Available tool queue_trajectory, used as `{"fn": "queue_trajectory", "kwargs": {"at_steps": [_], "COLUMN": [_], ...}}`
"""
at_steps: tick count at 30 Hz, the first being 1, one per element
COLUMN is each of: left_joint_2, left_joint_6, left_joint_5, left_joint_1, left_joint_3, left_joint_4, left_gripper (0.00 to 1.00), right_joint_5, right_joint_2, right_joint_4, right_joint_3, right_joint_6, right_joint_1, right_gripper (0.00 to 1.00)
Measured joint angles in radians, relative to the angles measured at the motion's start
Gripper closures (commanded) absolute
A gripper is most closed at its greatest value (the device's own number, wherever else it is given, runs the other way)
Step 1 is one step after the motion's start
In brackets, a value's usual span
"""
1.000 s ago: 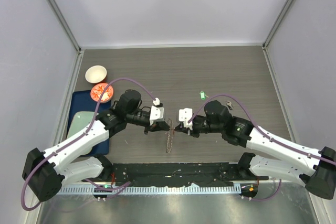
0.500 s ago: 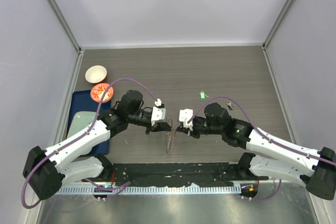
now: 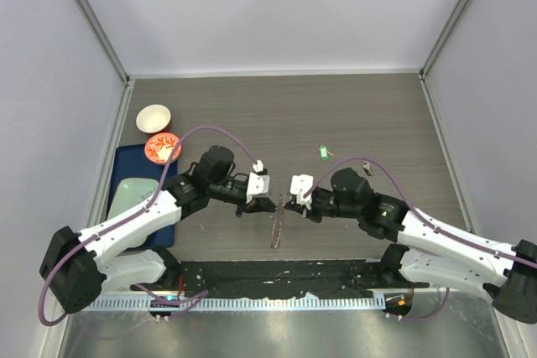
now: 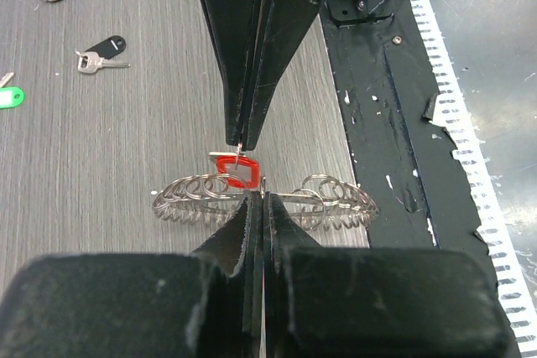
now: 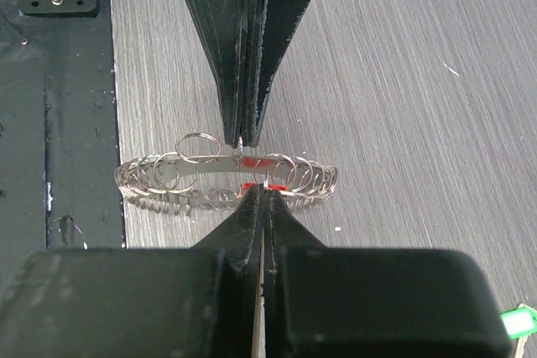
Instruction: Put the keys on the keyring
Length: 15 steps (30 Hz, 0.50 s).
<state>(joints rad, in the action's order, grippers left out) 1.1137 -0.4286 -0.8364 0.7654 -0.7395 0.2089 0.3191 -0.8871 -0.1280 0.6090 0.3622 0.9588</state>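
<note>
**Top view:** one keyring point(image 3: 276, 228) is held up in the air above the table's point(image 3: 352, 106) front part, between the left gripper point(image 3: 267, 204) and right gripper point(image 3: 288, 205). One green key point(image 3: 322, 153) lies behind them.

**Left wrist:** the left gripper is clamped on the keyring. One red key point(image 4: 237, 171) is at the ring, and two black keys point(image 4: 102, 51) lie beyond.

**Right wrist:** the right gripper is clenched on the red key.

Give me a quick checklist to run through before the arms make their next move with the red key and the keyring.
1. Grip of the left hand on the keyring: ok, its fingers are shut on the ring's edge.
2. Grip of the right hand on the red key: ok, shut on it right at the ring.
3. Red key threaded onto the ring: cannot tell, the fingertips hide the join.
4. Clearance between the two hands: cannot tell, they meet tip to tip at the ring.
5. Other keys accounted for: ok, the green key and two black keys lie on the table, apart from the ring.
</note>
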Motion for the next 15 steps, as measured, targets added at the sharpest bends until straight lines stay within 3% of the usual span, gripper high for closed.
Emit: {"fn": "queue_trajectory", "kwargs": {"at_steps": [15], "left_joint_2": [0.015], "left_joint_6": [0.000], "left_joint_5": [0.007], "left_joint_1": [0.008], "left_joint_3": [0.000], "left_joint_4": [-0.011], "left_gripper": [1.00], "right_joint_5": [-0.004], "right_joint_2": [0.030], "right_joint_4": [-0.019], "right_joint_3": [-0.002], "right_joint_6": [-0.048], "right_joint_1": [0.011], "right_gripper": [0.99]}}
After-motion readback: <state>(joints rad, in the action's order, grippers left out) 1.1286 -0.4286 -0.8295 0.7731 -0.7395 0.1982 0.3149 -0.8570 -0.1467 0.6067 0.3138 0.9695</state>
